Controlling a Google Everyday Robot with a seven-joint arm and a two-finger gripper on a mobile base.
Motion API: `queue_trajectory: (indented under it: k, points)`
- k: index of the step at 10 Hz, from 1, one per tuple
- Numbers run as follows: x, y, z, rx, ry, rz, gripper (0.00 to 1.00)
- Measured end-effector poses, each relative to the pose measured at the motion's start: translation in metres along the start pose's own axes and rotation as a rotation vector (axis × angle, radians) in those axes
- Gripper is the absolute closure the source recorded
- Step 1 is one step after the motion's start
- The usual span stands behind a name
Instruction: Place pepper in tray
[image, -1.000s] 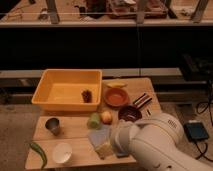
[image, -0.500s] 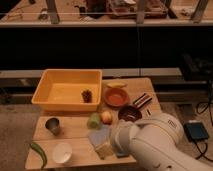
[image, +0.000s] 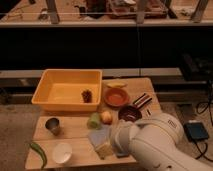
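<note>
The pepper (image: 39, 152), a slender curved green chili, lies at the table's front left corner beside a small white cup (image: 62, 152). The tray (image: 62, 91), a large yellow bin, stands at the back left with a small dark object (image: 87, 95) in it. My white arm (image: 150, 142) fills the lower right, reaching left over the table's front. My gripper is hidden under the arm's end, near a blue cloth (image: 99, 135), well right of the pepper. Its jaws stand wide and nothing shows as held.
A metal cup (image: 52, 125) stands in front of the tray. A pale-green lump (image: 94, 120) and a yellowish fruit (image: 106, 117) sit mid-table. An orange-red bowl (image: 116, 96), a dark bowl (image: 130, 113), a striped packet (image: 142, 101) and a sponge (image: 104, 149) crowd the right.
</note>
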Motion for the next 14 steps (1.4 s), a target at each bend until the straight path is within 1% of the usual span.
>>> queue_trajectory:
  k: [9, 10, 12, 13, 14]
  points:
    - [0.002, 0.001, 0.0, -0.001, -0.004, -0.007, 0.2]
    - [0.008, 0.005, 0.004, 0.004, -0.007, -0.018, 0.2]
    - [0.029, 0.017, 0.017, 0.012, -0.011, -0.044, 0.2]
    - [0.043, 0.025, 0.028, 0.018, -0.013, -0.071, 0.2]
    - [0.061, 0.025, 0.04, 0.035, -0.016, -0.102, 0.2]
